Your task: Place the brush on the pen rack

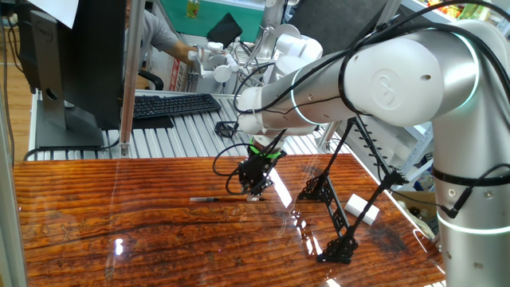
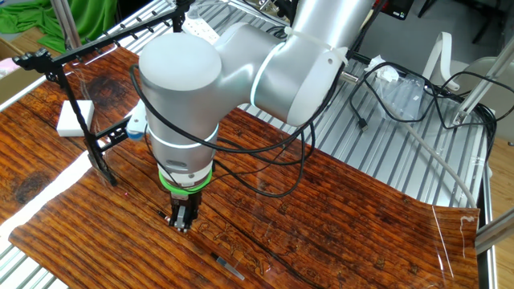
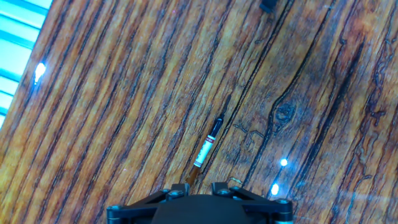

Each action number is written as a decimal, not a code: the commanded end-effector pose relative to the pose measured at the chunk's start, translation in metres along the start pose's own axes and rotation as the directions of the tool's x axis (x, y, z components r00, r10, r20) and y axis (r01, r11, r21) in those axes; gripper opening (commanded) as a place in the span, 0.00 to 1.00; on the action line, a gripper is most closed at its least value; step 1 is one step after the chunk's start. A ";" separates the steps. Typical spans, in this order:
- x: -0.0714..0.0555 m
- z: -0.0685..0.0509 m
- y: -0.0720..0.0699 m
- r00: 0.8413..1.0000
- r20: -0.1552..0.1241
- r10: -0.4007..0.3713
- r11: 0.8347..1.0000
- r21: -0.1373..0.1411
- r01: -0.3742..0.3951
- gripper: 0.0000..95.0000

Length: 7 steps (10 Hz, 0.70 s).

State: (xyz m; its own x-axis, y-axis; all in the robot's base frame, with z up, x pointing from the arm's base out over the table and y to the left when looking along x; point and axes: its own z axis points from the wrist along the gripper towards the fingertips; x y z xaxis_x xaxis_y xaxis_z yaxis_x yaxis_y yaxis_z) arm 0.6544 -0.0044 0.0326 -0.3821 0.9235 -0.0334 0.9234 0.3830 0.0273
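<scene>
The gripper [image 1: 256, 191] is hovered low over the table [image 1: 119, 231]; finger spread cannot be told with any certainty, and the fingertips are too small in both fixed views. Nothing is seen held. The brush [image 3: 205, 151] lies flat on the wood, just ahead of the fingers in the hand view, running beneath the gripper in both fixed views [image 1: 205, 198]. The pen rack [image 1: 335, 211] is stood well apart on one side of the gripper. Risk is judged: brush is very thin and flat on the surface, so a descent off its axis could be closed on nothing, or the brush could be rolled or flicked away; fingertips could be jammed into the table.
</scene>
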 end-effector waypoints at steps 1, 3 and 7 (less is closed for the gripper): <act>0.000 -0.001 0.000 1.000 0.004 0.004 1.000 -0.003 -0.004 0.20; 0.000 -0.001 0.000 1.000 0.004 0.002 1.000 -0.005 -0.002 0.20; 0.000 -0.001 0.000 1.000 0.008 -0.008 1.000 -0.009 0.008 0.20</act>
State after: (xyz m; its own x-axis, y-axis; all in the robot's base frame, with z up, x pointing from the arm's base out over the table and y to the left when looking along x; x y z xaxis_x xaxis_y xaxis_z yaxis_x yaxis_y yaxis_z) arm 0.6552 -0.0046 0.0328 -0.3887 0.9204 -0.0416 0.9200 0.3902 0.0360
